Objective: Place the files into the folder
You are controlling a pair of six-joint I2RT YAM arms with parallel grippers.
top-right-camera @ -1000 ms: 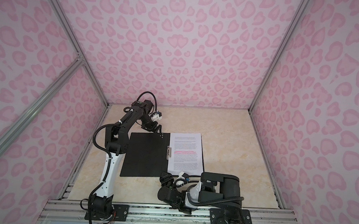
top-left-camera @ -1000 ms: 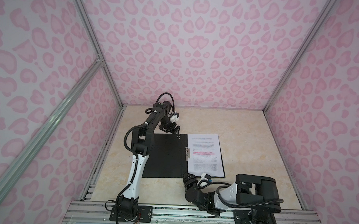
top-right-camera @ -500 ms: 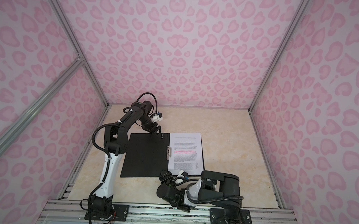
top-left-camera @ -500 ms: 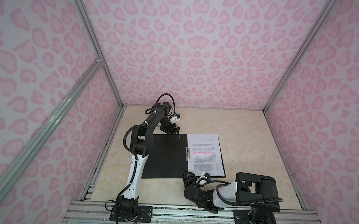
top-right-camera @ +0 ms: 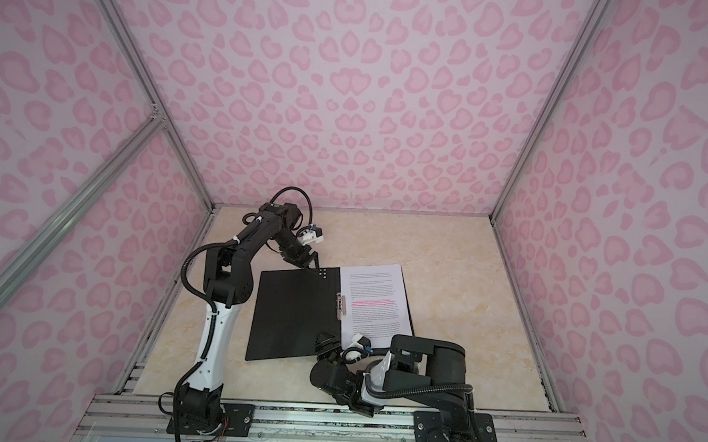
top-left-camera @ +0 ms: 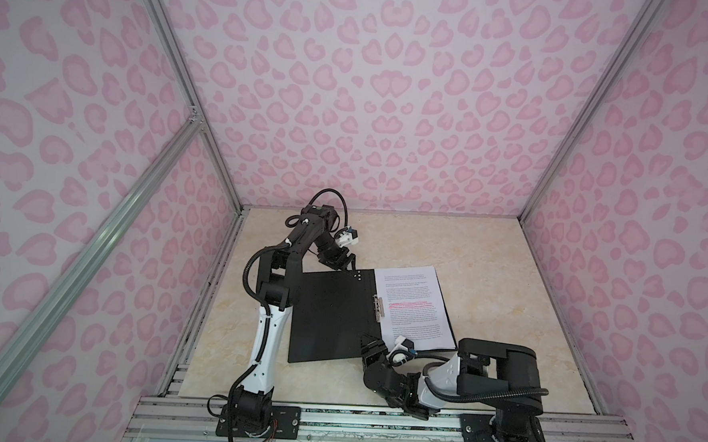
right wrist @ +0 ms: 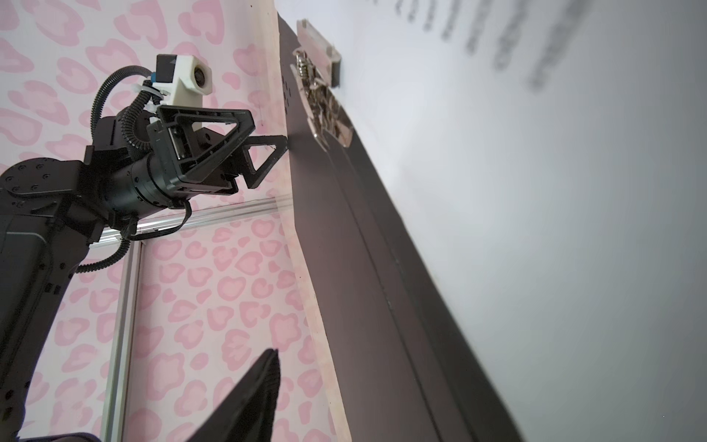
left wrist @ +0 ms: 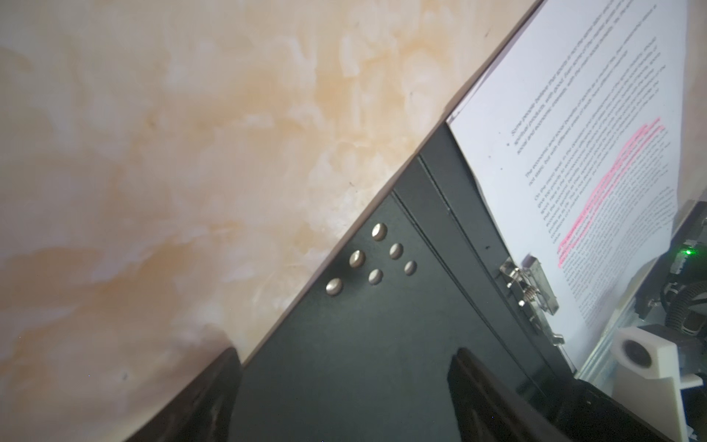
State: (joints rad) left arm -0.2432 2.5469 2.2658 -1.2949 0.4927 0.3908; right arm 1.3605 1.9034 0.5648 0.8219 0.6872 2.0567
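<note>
The folder [top-left-camera: 326, 312] [top-right-camera: 293, 310] lies open and flat, black inside up. The files [top-left-camera: 412, 308] [top-right-camera: 377, 302], white printed sheets with a pink highlighted line, cover its right half beside the metal spine clip [top-left-camera: 377, 310] [left wrist: 531, 283]. My left gripper [top-left-camera: 348, 267] [left wrist: 344, 356] is open at the far edge of the bare left cover [left wrist: 382, 313]; one finger is over the table, the other over the cover. My right gripper [top-left-camera: 373, 343] is open at the folder's near edge by the spine. Only one of its fingers [right wrist: 271, 356] shows in the right wrist view, clear of the folder [right wrist: 344, 268].
The beige marble tabletop [top-left-camera: 487, 258] is boxed in by pink patterned walls on three sides. An aluminium rail [top-left-camera: 354, 417] with both arm bases runs along the front edge. The right arm's body [top-left-camera: 498, 371] sits low just right of the files' near corner.
The right gripper has edged slightly toward the folder's near edge. The left gripper stays at the far edge. Folder and files have shifted slightly right and turned a little.
</note>
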